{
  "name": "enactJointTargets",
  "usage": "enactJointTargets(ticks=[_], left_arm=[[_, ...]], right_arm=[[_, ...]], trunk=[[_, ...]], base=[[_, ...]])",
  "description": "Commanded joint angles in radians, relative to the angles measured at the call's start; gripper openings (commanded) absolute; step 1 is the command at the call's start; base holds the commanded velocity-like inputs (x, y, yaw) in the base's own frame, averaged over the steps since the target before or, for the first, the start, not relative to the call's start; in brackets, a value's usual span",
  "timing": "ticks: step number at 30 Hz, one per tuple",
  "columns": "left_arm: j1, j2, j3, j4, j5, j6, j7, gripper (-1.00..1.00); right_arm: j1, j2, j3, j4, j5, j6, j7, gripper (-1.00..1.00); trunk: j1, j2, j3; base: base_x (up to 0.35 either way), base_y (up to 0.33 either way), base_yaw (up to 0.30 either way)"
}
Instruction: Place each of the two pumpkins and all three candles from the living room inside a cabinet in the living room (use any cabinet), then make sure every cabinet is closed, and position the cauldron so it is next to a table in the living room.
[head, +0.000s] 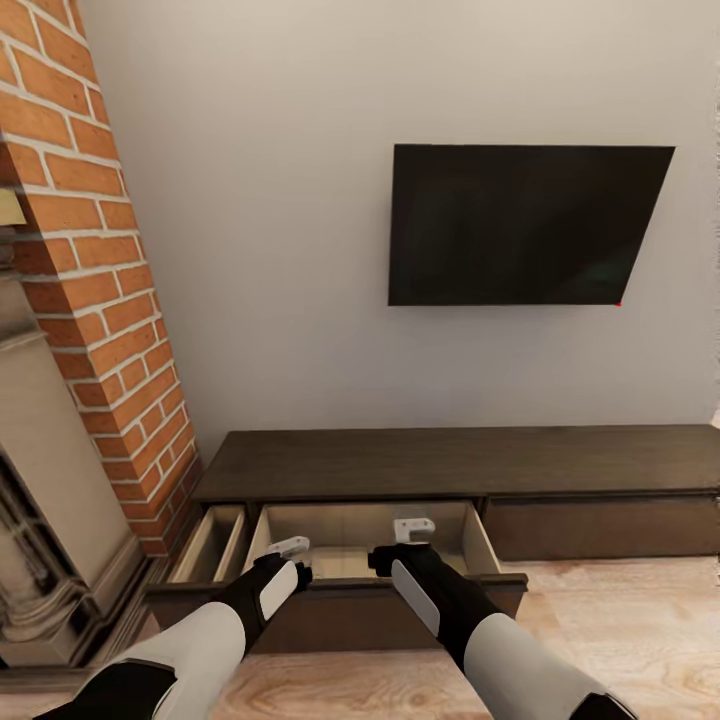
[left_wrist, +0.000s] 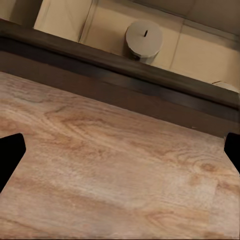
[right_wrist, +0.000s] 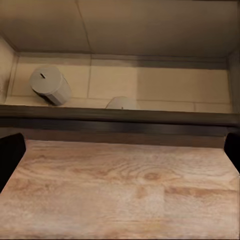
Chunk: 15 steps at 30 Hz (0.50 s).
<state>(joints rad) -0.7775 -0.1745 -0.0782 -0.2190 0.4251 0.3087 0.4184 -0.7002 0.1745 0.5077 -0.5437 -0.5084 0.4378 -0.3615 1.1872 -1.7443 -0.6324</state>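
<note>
A long low dark brown cabinet (head: 460, 462) stands against a pale wall beneath a wall-mounted black TV (head: 525, 225), with a red brick column (head: 95, 270) to its left. Its wide left drawer (head: 345, 590) is pulled out over the light wood floor (head: 620, 610), showing pale beige inner walls; a narrower compartment (head: 212, 545) at its left end is also open. Both arms reach down toward the open drawer: the left gripper (head: 290, 548) hangs over the drawer's front left part and the right gripper (head: 412, 530) over its middle. In the wrist views, only dark finger tips show at the picture edges, set wide apart and holding nothing. Inside the drawer, a light grey candle (right_wrist: 49, 85) stands against the back wall, its small wick showing on top; it also appears in the left wrist view (left_wrist: 144, 41). A second candle (right_wrist: 121, 103) sits near it, mostly hidden behind the drawer's dark front edge.
</note>
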Motion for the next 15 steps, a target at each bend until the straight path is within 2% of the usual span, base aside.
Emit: enactJointTargets(ticks=[1,12,15], left_arm=[[0.000,0.000,-0.008,-0.002,0.007,0.004,0.008,1.00],[0.000,0.000,-0.008,-0.002,0.007,0.004,0.008,1.00],[0.000,0.000,-0.008,-0.002,0.007,0.004,0.008,1.00]], right_arm=[[-0.001,0.000,0.004,-0.001,-0.007,0.007,-0.009,1.00],[0.000,0.000,0.005,-0.001,-0.007,0.004,-0.009,1.00],[0.000,0.000,0.005,-0.001,-0.007,0.005,-0.008,1.00]], trunk=[[-0.005,0.007,0.002],[-0.047,0.084,0.037],[-0.058,0.105,0.046]], base=[[-0.342,0.000,0.000],[-0.270,0.000,-0.004],[-0.214,0.000,-0.180]])
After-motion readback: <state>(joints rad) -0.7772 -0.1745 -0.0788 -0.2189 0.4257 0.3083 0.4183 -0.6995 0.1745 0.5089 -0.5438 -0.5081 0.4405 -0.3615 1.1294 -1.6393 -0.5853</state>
